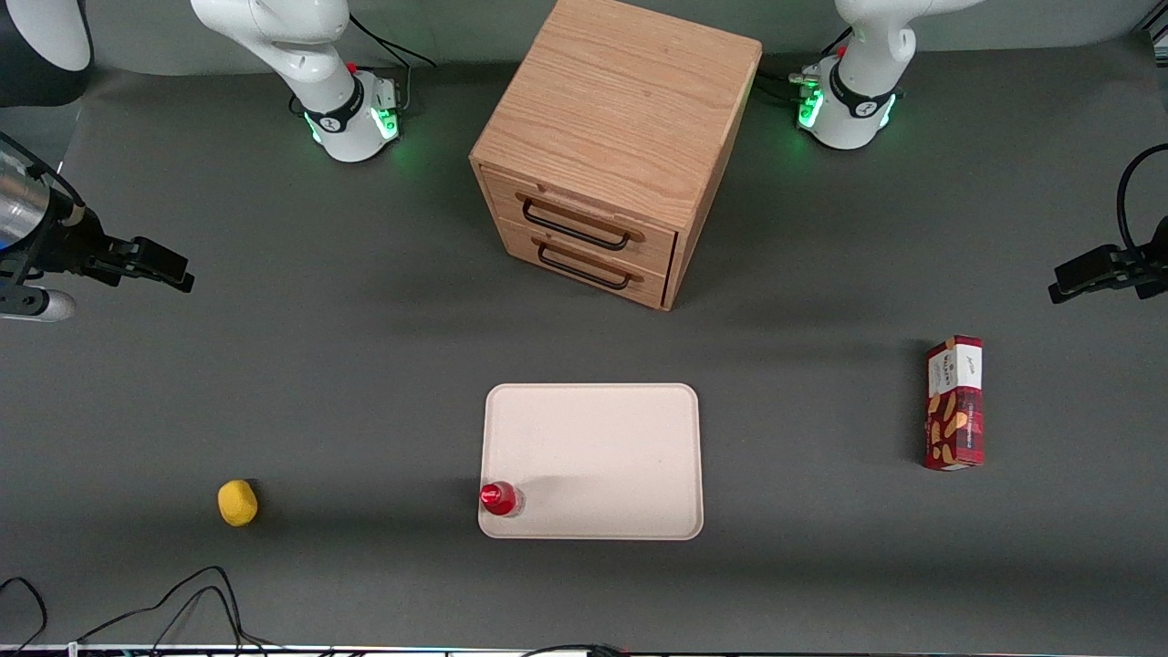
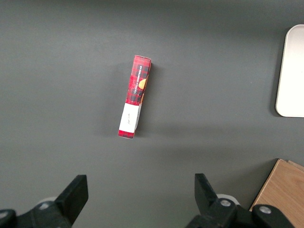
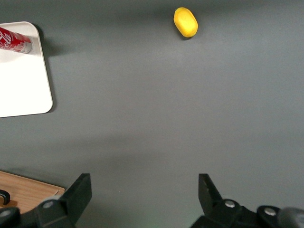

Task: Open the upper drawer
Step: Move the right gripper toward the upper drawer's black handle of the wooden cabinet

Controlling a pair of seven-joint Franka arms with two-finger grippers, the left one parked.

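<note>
Your gripper [image 3: 142,194] hangs with fingers spread wide, holding nothing, above bare table toward the working arm's end. The upper drawer [image 1: 578,219] sits shut in the cabinet [image 1: 620,128], farther from the front camera than the tray [image 1: 593,438].

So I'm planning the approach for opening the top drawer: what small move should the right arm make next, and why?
Probably swing the gripper toward the upper drawer and line it up with the black wire handle. The drawer looks fully shut, and the gripper, fingers open, hangs over bare table at the working arm's end, well clear of the oak cabinet, touching nothing.
</note>
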